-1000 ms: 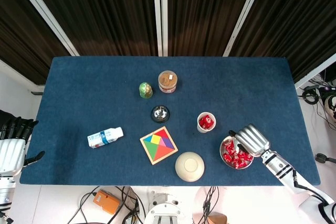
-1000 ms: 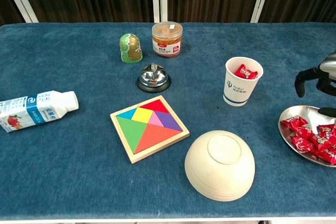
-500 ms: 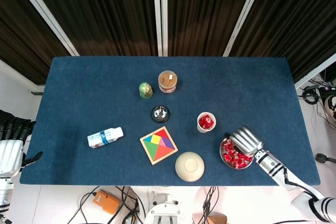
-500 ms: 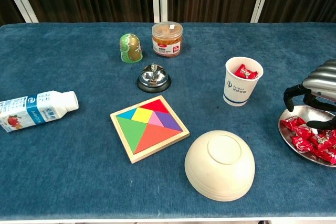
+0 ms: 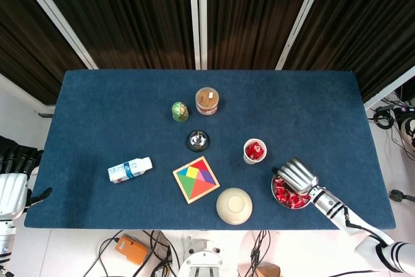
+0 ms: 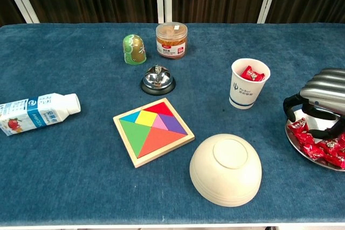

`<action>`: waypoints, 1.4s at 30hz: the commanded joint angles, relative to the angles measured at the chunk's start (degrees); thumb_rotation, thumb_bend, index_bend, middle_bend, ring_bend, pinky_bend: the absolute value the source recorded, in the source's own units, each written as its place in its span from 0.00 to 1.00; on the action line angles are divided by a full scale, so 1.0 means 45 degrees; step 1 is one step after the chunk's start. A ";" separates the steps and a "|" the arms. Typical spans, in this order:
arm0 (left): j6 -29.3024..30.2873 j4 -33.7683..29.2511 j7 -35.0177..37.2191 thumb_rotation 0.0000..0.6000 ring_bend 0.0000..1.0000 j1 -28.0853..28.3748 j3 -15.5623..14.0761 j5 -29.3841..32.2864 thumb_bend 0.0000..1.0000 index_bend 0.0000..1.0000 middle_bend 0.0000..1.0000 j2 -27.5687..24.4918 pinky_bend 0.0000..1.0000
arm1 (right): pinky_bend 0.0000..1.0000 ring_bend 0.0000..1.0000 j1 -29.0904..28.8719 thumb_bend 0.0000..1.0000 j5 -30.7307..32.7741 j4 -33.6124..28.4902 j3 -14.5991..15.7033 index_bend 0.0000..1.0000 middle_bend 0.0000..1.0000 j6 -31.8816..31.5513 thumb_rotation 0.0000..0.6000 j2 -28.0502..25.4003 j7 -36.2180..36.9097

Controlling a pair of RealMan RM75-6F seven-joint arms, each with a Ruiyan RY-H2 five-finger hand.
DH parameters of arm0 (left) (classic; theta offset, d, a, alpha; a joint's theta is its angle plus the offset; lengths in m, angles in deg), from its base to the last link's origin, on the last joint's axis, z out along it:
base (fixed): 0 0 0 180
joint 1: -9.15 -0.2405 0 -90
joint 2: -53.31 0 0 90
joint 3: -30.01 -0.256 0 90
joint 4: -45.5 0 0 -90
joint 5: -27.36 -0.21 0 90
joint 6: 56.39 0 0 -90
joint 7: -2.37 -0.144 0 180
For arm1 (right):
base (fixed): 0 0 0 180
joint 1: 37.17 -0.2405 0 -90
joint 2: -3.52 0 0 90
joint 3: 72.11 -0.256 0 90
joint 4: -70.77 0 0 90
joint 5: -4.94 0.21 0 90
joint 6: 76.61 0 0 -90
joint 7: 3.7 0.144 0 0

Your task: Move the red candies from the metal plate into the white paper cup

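Red wrappers are right under my right hand (image 6: 322, 99) now; it sits low over the metal plate (image 5: 279, 196) at the near right of the table (image 5: 97, 102), fingers (image 6: 290, 106) curled down around the red candies (image 6: 318, 146). I cannot tell from either view whether 1 is actually pinched, the tips are hidden among the pile. To do this well, I judge I should close on a single candy at the far-left edge of the heap, not rake several, and lift straight up so the plate does not tip or skid.

Plate contents: a loose heap of red candies, plenty left, so the task looks far from done. Just beyond the plate, close but apart from it, stands the white paper cup (image 6: 247, 83), upright, with red candies already inside. The carry is short; I would come over the rim and let go low.

Near centre, a cream bowl (image 6: 226, 169) lies upside down, holding nothing visible. Farther back, an orange-lidded jar (image 6: 171, 40) is shut.

My left hand (image 5: 14, 183) hangs off the table's left edge, fingers apart, empty.
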 commanded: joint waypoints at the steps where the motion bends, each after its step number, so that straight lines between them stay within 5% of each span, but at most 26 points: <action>1: 0.0008 0.0020 0.0021 1.00 0.04 -0.0014 -0.0008 -0.0003 0.00 0.17 0.15 0.0009 0.00 | 1.00 1.00 -0.0002 0.44 0.0004 -0.0041 -0.0002 0.53 0.93 0.0006 1.00 -0.0012 -0.0046; 12: 0.0062 0.0092 0.0111 1.00 0.04 -0.0056 -0.0021 -0.0035 0.00 0.17 0.15 0.0042 0.00 | 1.00 1.00 0.0138 0.62 0.0061 -0.0085 -0.0114 0.70 0.94 -0.0349 1.00 -0.0050 -0.0057; 20: 0.0023 0.0062 0.0082 1.00 0.04 0.0009 0.0002 -0.0098 0.00 0.17 0.15 0.0069 0.00 | 1.00 1.00 -0.0141 0.62 0.0156 -0.1297 -0.1361 0.69 0.94 -0.1654 1.00 -0.0972 0.0399; 27: -0.0019 -0.0011 -0.0025 1.00 0.04 0.0017 -0.0023 -0.0103 0.00 0.17 0.15 0.0044 0.00 | 1.00 1.00 -0.1048 0.62 0.1176 -0.1923 -0.2569 0.66 0.94 -0.0793 1.00 -0.0785 -0.0046; 42: -0.0076 -0.0011 -0.0052 1.00 0.04 0.0010 -0.0007 -0.0008 0.00 0.17 0.15 0.0029 0.00 | 1.00 1.00 -0.1902 0.59 0.1852 -0.1545 -0.2652 0.50 0.94 0.0497 1.00 0.0133 -0.0635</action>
